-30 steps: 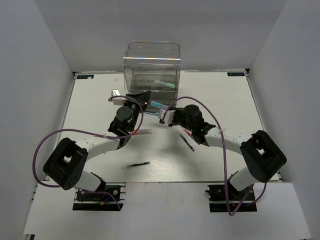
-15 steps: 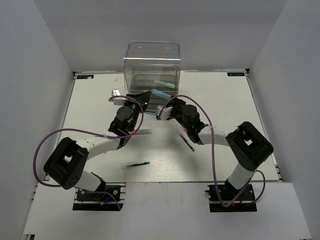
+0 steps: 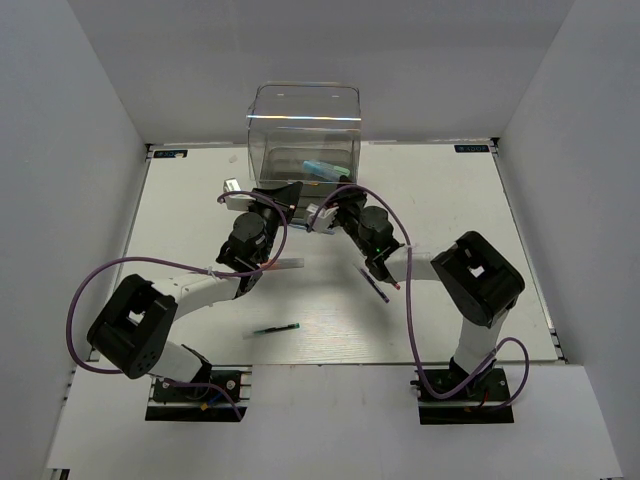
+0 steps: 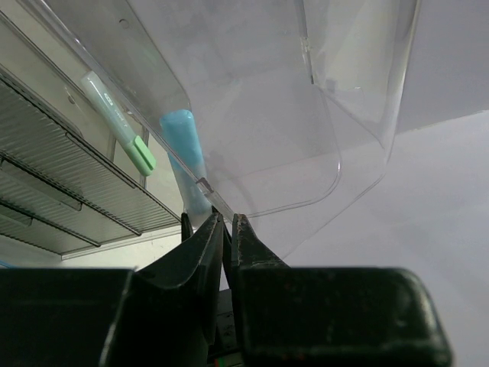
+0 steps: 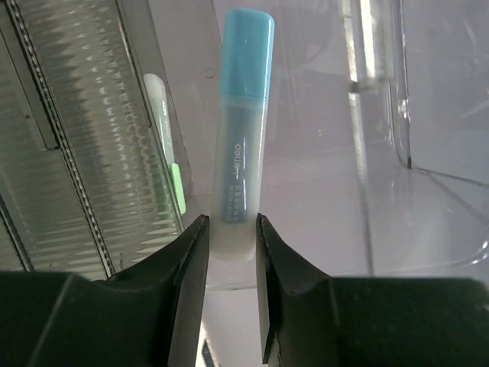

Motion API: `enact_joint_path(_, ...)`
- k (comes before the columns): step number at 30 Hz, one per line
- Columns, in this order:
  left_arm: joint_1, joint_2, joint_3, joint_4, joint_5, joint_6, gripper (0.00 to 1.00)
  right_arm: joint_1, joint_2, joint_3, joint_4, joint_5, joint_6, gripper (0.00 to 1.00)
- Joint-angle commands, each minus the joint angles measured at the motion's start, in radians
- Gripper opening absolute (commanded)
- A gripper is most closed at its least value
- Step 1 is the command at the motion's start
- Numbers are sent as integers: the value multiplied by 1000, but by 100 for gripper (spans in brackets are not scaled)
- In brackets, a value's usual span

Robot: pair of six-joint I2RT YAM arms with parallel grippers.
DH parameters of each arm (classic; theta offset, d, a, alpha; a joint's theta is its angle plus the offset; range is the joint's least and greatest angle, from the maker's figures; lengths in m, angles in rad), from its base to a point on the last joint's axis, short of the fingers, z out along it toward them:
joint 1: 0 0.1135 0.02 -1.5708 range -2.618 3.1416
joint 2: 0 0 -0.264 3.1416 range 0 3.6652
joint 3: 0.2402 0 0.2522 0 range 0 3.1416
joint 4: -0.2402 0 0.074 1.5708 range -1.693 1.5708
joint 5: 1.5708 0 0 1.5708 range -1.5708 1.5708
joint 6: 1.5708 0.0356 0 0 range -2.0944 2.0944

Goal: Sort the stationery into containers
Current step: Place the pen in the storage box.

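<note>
The clear drawer unit [image 3: 303,120] stands at the back centre, with one drawer [image 4: 321,115] pulled out. My left gripper [image 3: 284,196] is shut on that drawer's front lip [image 4: 205,186]. My right gripper [image 3: 326,203] is shut on the white end of a light blue marker [image 5: 243,138] and holds it over the open drawer, cap pointing inward. A mint-green marker [image 4: 118,122] lies inside the unit and also shows in the right wrist view [image 5: 166,145]. A dark green pen [image 3: 277,328] and a dark purple pen [image 3: 375,284] lie on the table.
A pale thin stick [image 3: 285,264] lies beside the left arm. A red tip [image 3: 397,286] shows beside the purple pen, under the right arm. Purple cables loop from both arms. White walls close in the table on three sides.
My right gripper has moved forward and up towards the drawer unit, carrying the light blue marker over the open drawer. My left gripper has stayed on the drawer's lip.
</note>
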Motion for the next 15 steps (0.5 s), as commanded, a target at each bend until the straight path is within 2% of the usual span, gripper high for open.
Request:
enact_joint_path(1, 5, -15, 32, 45, 11, -2, 0, -5, 29, 40, 114, 13, -84, 0)
enact_joint_path(15, 5, -24, 23, 45, 11, -2, 0, -19, 41, 66, 12, -78, -305, 0)
